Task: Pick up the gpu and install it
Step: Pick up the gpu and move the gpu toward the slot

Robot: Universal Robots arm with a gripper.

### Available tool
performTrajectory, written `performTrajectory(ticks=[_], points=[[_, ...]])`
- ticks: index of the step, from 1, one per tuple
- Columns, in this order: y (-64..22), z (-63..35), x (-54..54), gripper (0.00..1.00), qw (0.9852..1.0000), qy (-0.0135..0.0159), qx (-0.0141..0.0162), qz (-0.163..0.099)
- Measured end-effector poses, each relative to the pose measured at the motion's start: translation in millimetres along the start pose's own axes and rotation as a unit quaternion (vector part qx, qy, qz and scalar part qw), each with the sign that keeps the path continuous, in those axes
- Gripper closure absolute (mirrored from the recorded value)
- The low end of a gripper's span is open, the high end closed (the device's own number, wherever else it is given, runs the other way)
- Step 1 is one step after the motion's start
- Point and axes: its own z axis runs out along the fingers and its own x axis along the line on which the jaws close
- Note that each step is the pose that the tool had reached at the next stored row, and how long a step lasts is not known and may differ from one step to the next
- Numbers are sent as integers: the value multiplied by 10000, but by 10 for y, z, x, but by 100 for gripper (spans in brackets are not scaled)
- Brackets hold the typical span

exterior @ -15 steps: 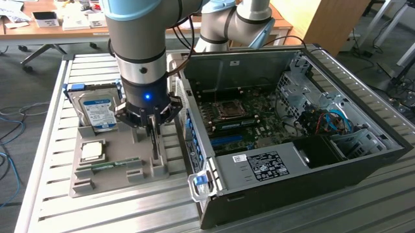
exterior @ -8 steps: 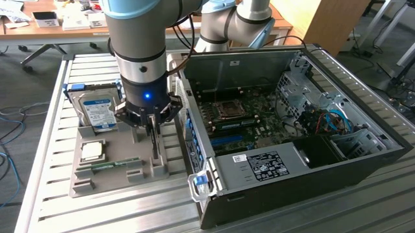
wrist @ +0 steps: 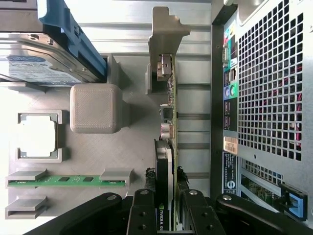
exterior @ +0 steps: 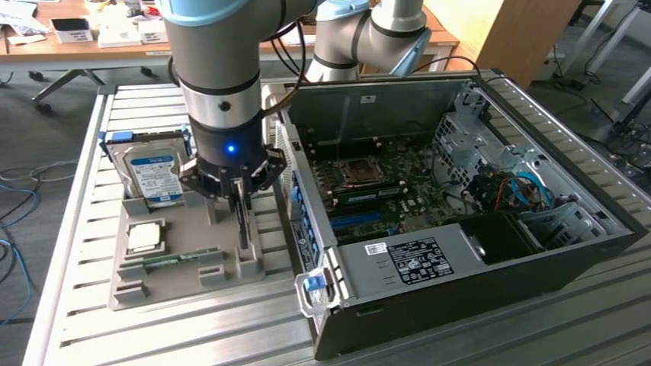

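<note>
Nearby, find the gripper [wrist: 166, 196] closed narrow on the gpu [wrist: 170, 105], with the fan end half hidden behind the black fingers [wrist: 142, 210] and cut off by the frame. Stands on edge in the grey holder [wrist: 137, 132], along the holder's side nearest the computer case [wrist: 264, 73]. Runs lengthwise away from the fingers, ending farthest off in the silver bracket [wrist: 166, 24] at the holder's far edge.

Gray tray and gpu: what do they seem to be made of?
Gray tray: probably 3D-printed plastic, matte; fine layer lines show on its block. gpu: green board seen edge-on, likely fibreglass laminate, with small mounted parts. Its end bracket: thin folded sheet, dull grey, probably metal, though the look leaves that open.
</note>
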Motion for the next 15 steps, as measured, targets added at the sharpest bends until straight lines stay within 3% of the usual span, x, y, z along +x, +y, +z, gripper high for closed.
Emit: performTrajectory(ticks=[15], points=[[4, -54, -1, 73, 10000, 1, -4, -6]])
